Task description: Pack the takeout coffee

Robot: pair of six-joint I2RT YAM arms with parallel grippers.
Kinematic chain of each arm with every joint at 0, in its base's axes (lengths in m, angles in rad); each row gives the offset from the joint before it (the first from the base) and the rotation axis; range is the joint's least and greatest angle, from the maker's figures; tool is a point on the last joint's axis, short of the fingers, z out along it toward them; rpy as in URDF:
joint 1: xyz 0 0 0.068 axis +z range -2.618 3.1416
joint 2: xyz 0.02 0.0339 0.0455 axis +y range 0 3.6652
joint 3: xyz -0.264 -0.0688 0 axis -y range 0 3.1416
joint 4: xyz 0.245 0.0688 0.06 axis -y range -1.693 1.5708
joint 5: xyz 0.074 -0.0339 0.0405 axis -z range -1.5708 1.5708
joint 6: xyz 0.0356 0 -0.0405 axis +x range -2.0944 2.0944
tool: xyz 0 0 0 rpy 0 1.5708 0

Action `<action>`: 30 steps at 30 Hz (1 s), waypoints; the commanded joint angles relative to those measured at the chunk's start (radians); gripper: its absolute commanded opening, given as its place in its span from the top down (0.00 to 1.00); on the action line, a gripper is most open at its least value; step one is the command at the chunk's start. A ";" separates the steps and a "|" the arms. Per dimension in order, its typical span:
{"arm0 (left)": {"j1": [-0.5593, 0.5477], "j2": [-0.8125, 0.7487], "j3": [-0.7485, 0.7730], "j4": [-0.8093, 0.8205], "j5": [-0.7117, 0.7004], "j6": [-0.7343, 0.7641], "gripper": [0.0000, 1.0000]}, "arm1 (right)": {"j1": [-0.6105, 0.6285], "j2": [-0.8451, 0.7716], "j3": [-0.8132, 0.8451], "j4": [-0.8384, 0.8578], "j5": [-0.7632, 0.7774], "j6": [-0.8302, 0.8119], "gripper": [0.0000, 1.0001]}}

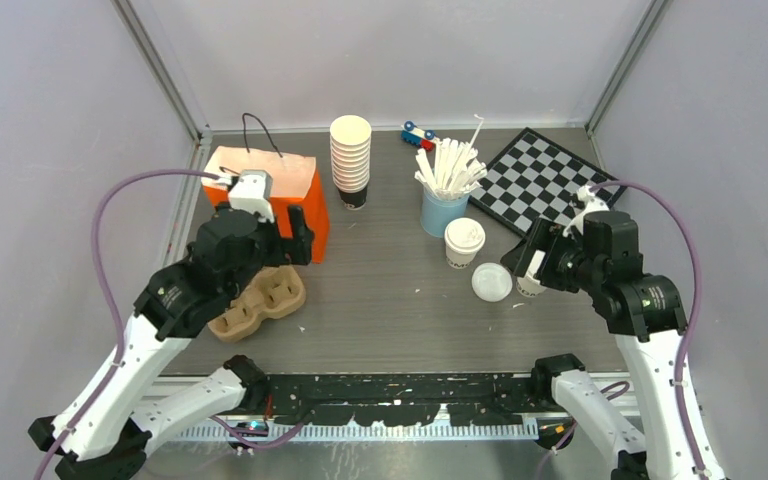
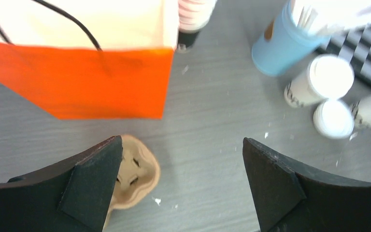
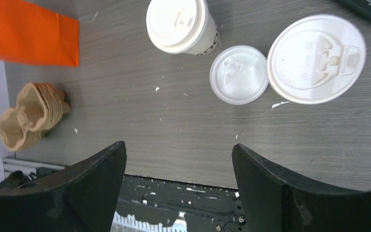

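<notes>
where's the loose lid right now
In the top view the loose lid lies flat, right of centre. It is just in front of one lidded coffee cup and right beside the other lidded cup.

Second lidded cup (image 1: pixel 528 288): far right of orange bag (image 1: pixel 290 195), mostly hidden behind right gripper (image 1: pixel 520 264).
Cup carrier (image 1: pixel 272 293): just before bag, partly under left arm (image 1: pixel 225 255).
Cup lettering (image 3: pixel 211 46): unreadable.

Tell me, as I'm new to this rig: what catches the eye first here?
The bright orange bag at the left rear stands out most, a cardboard cup carrier in front of it. Right of centre, a loose lid lies between the far coffee cup and the near coffee cup, with a checkerboard behind.
</notes>
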 commanded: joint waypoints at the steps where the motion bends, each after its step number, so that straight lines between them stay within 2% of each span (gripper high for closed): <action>1: 0.002 -0.038 0.095 0.121 -0.171 -0.053 0.06 | 0.053 0.011 0.008 -0.009 -0.031 -0.005 0.16; 5: 0.002 0.037 0.216 0.148 -0.249 -0.029 0.11 | 0.068 0.024 0.020 -0.009 -0.025 -0.042 0.16; 10: 0.003 0.187 0.338 0.217 -0.347 0.031 0.12 | 0.069 0.021 0.010 0.041 -0.078 -0.047 0.18; 17: 0.011 0.304 0.375 0.334 -0.507 -0.089 0.14 | 0.069 -0.036 -0.047 0.109 -0.166 0.003 0.18; 19: 0.036 0.318 0.425 0.242 -0.558 -0.188 0.18 | 0.070 -0.039 -0.035 0.100 -0.163 0.031 0.18; 21: 0.099 0.341 0.513 0.067 -0.544 -0.331 0.21 | 0.070 -0.046 -0.014 0.090 -0.154 0.061 0.17; 23: 0.207 0.383 0.630 -0.122 -0.441 -0.459 0.23 | 0.071 -0.042 0.050 0.036 -0.127 0.063 0.17; 26: 0.367 0.462 0.773 -0.321 -0.256 -0.560 0.23 | 0.097 0.014 0.173 -0.090 -0.083 0.045 0.17; 28: 0.446 0.482 0.795 -0.401 -0.218 -0.605 0.23 | 0.103 0.050 0.216 -0.137 -0.071 0.031 0.16; 30: 0.532 0.450 0.744 -0.390 -0.170 -0.634 0.23 | 0.106 0.077 0.244 -0.157 -0.079 0.030 0.16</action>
